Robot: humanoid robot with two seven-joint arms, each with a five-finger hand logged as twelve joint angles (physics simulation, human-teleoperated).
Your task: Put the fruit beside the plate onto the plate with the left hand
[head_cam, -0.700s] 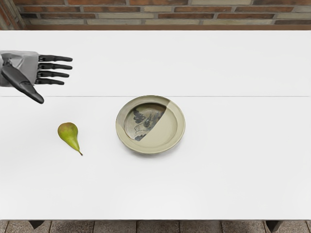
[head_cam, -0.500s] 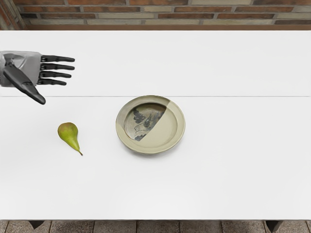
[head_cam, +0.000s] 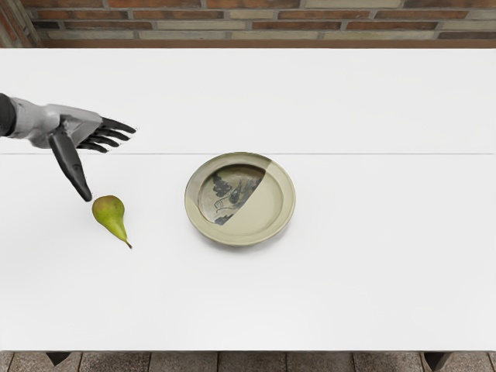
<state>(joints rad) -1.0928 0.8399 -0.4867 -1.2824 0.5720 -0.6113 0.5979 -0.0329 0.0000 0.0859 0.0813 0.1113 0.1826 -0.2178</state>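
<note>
A big white table (head_cam: 372, 294) fills nearly the whole view, with a brick wall (head_cam: 232, 19) behind its far edge. Near the middle sits a round greenish plate (head_cam: 267, 213) with a dark drawing on one half. Nothing lies on it, so it is free for the fruit. The left hand (head_cam: 77, 136) reaches in from the left side and hangs over the table, a bit behind the fruit. Its fingers (head_cam: 112, 128) are spread apart and hold nothing, and the long thumb (head_cam: 74, 167) points down, its tip just beside the fat end of the pear (head_cam: 109, 215) — it looks like a hand getting ready to close around it. The pear is the smallest thing here. It lies on its side on the table, left of the plate and apart from it, thin stem end pointing toward the near edge. The job is not done yet — the pear needs a grab and a lift first, and since it is round it could roll.
</note>
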